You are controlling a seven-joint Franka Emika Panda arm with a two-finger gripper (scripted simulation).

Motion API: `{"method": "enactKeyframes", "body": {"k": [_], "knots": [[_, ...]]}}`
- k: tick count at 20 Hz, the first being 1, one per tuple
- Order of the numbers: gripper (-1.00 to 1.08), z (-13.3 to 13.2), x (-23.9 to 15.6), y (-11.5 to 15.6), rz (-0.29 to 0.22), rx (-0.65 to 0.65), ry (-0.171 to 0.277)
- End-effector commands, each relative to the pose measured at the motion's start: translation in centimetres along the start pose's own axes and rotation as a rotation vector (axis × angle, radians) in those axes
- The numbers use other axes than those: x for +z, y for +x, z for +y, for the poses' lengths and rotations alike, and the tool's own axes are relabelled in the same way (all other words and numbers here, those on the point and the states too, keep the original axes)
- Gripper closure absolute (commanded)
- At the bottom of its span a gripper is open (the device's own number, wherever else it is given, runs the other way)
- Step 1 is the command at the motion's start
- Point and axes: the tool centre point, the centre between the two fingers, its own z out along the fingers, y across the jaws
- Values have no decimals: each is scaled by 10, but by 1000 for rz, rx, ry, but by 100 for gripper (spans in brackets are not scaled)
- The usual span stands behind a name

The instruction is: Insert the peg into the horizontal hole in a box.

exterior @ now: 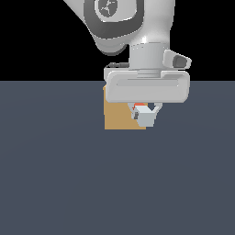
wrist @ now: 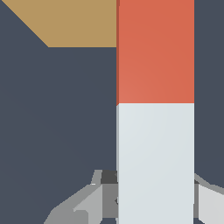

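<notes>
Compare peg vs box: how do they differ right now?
Colour: the peg is orange-red with a pale grey-white end; the box is plain tan. Shape: peg is a slim bar, box a wider block. State: peg sits in the gripper; box rests on the floor. Both are flat-faced and square-edged.

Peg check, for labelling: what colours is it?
Orange-red with a pale grey-white end; clearest in the wrist view.
</notes>
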Motion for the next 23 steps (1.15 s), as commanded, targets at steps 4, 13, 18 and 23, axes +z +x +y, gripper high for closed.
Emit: {"method": "enactKeyframes", "body": {"k": [4, 13, 18, 23], "knots": [[108, 0, -1, 0, 0, 0, -1], [108, -1, -1, 47, 0, -1, -2], [108, -1, -2, 83, 0, -1, -3], [108, -1, -2, 95, 0, -1, -3]]}}
